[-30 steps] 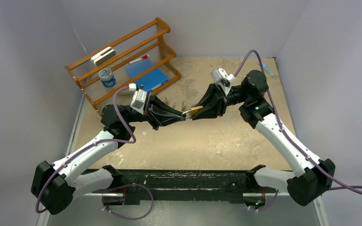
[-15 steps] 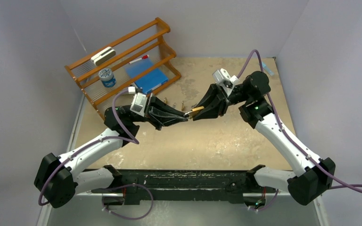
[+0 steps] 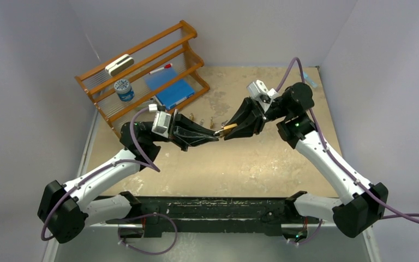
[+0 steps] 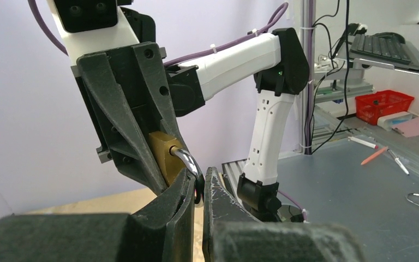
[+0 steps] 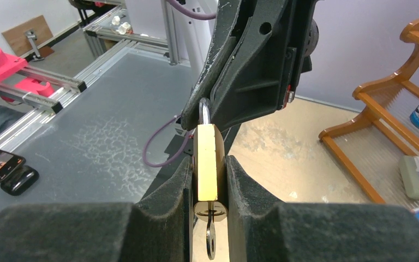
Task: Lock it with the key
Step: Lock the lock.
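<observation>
A brass padlock (image 3: 228,128) hangs in the air between my two grippers above the middle of the table. My right gripper (image 3: 225,131) is shut on its brass body (image 5: 207,164). A small key (image 5: 211,240) sticks out of the keyhole at the bottom end, near the right wrist camera. My left gripper (image 3: 216,136) is shut on the silver shackle (image 4: 189,162), pinching it between its fingertips (image 4: 185,188). The brass body (image 4: 163,155) shows in the left wrist view between the right gripper's fingers. How far the shackle sits in the body is hidden.
A wooden rack (image 3: 142,71) stands at the back left with a blue book (image 3: 174,91), a blue can (image 3: 124,90), a whiteboard eraser (image 3: 119,64) and a marker. Small metal pieces (image 3: 192,115) lie on the table behind the grippers.
The left wrist has shifted slightly towards the near side and the right wrist has edged up and turned a little. Both grippers keep their hold on the padlock.
</observation>
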`<state>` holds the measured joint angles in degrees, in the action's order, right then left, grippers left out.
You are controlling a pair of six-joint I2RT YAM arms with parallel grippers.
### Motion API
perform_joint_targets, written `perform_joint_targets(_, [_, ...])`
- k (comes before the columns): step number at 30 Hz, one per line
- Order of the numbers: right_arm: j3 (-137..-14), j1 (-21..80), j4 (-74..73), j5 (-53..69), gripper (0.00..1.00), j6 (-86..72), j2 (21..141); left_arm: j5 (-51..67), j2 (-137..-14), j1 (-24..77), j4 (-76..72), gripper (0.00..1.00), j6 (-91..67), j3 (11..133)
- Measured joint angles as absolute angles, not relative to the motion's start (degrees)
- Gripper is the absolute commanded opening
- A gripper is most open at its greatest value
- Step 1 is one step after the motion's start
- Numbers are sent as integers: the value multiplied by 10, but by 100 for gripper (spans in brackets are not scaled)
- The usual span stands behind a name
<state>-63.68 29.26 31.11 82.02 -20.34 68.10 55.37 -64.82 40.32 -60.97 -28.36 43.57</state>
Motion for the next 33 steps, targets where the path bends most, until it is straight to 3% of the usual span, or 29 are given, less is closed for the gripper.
perform_joint_targets(9, [-637,293,271,773,0,-176,665,495,-609,406,-514,0,-231,442])
perform_joint_targets(19, [-630,317,166,582,0,-115,633,326,-569,397,-435,0,-183,430])
perform_joint_targets(33, [-623,322,118,524,0,-98,654,317,-600,372,-423,0,-188,428])
